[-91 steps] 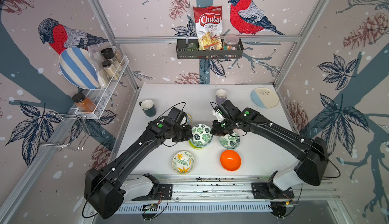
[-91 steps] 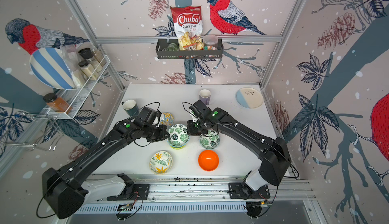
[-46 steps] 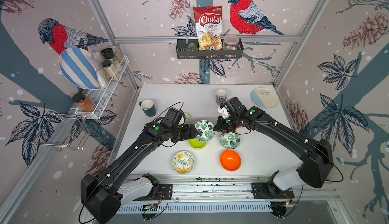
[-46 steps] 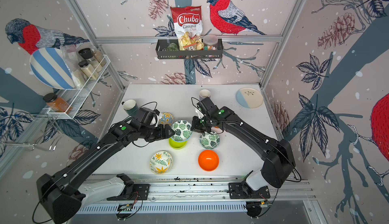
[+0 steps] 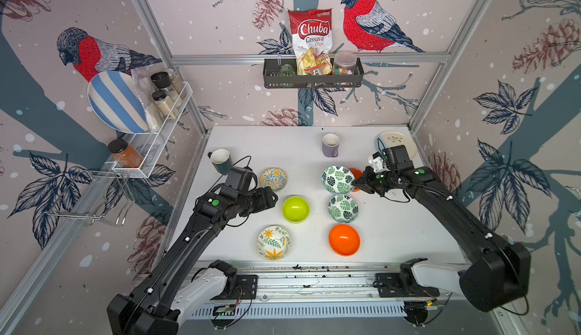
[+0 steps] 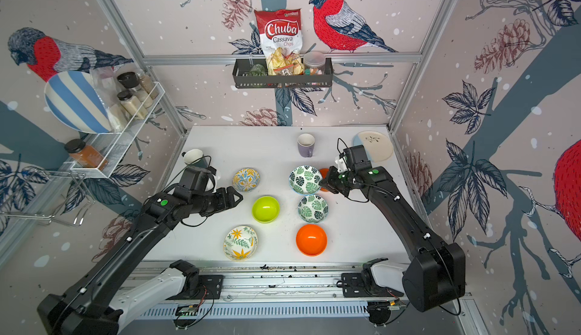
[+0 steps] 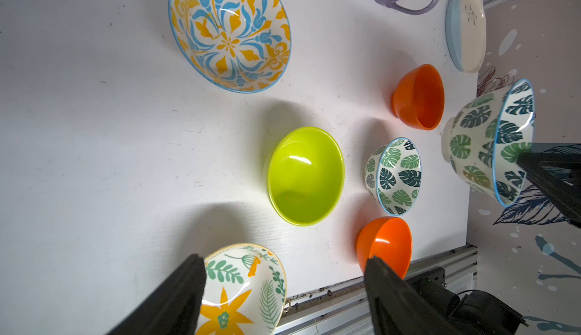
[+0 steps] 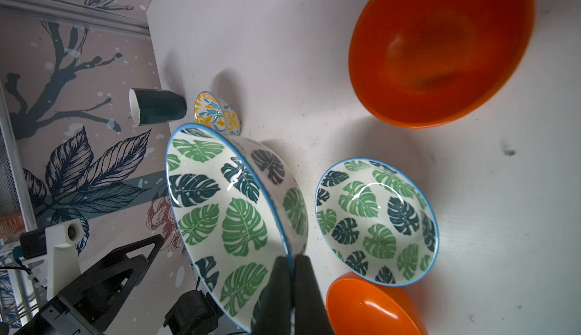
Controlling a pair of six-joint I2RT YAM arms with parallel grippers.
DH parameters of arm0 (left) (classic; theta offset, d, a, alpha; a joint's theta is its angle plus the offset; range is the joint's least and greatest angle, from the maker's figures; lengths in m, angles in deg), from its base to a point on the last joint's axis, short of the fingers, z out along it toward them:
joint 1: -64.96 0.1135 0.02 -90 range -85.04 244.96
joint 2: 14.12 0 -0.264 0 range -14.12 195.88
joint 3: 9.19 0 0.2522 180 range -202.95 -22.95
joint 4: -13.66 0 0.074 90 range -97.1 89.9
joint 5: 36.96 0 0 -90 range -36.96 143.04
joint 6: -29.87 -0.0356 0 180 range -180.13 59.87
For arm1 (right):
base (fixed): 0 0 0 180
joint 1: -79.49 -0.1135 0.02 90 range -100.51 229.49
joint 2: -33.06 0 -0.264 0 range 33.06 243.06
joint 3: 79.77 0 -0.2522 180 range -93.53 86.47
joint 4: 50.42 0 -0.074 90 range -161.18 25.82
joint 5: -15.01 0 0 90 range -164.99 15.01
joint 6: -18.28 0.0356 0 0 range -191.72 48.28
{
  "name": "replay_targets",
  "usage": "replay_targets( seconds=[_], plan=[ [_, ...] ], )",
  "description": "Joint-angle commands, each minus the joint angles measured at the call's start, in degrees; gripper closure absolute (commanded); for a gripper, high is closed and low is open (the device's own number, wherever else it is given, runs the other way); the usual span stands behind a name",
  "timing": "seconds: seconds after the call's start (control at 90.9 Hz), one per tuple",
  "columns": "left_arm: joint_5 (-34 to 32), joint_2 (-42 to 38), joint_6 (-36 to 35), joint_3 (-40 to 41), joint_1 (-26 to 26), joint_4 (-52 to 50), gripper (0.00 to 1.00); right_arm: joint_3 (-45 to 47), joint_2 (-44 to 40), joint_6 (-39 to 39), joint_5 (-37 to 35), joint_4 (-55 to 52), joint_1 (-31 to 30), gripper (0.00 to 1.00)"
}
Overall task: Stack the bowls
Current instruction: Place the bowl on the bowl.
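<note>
Several bowls are in both top views. My right gripper [image 8: 293, 259] is shut on the rim of a white leaf bowl [image 8: 226, 210] and holds it tilted above the table [image 5: 338, 180]. A second leaf bowl [image 5: 343, 208] sits just in front of it. An orange bowl [image 5: 356, 173] is partly hidden behind the held bowl, and another orange bowl [image 5: 344, 239] sits at the front. My left gripper [image 5: 273, 199] is open and empty, left of the lime green bowl [image 5: 295, 209]. A yellow-blue floral bowl [image 5: 273, 179] and a yellow-green floral bowl [image 5: 273, 243] stand apart.
A purple mug [image 5: 330, 144] stands at the back, a dark green mug [image 5: 220, 160] at the back left, behind my left arm. A cream-and-blue plate [image 5: 396, 143] lies in the back right corner. The metal rail [image 5: 314, 281] runs along the table's front edge.
My left gripper opened, let go of the leaf bowl and drew back left. My right gripper carried that bowl away from above the lime green bowl, right and back.
</note>
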Motion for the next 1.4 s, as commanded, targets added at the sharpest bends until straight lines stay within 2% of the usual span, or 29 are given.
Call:
replay_targets(
  seconds=[0.0, 0.297, 0.748, 1.387],
  plan=[
    [-1.0, -0.3, -1.1, 1.2, 0.4, -0.2, 0.19, 2.3, -2.4, 0.0, 2.8, 3.7, 2.2, 1.00],
    [-0.9, -1.0, -1.6, 4.2, 0.7, 0.8, 0.21, 9.2, -4.5, -1.2, 1.8, 5.5, 4.2, 1.00],
    [-2.0, -1.7, -1.8, 5.7, 0.7, 0.5, 0.21, 17.2, -4.4, -3.3, 2.3, 10.2, 4.0, 1.00],
    [-1.7, -1.8, -1.9, 6.3, 0.7, 0.5, 0.21, 21.4, -4.7, -4.8, 4.1, 12.0, 3.9, 1.00]
  ],
)
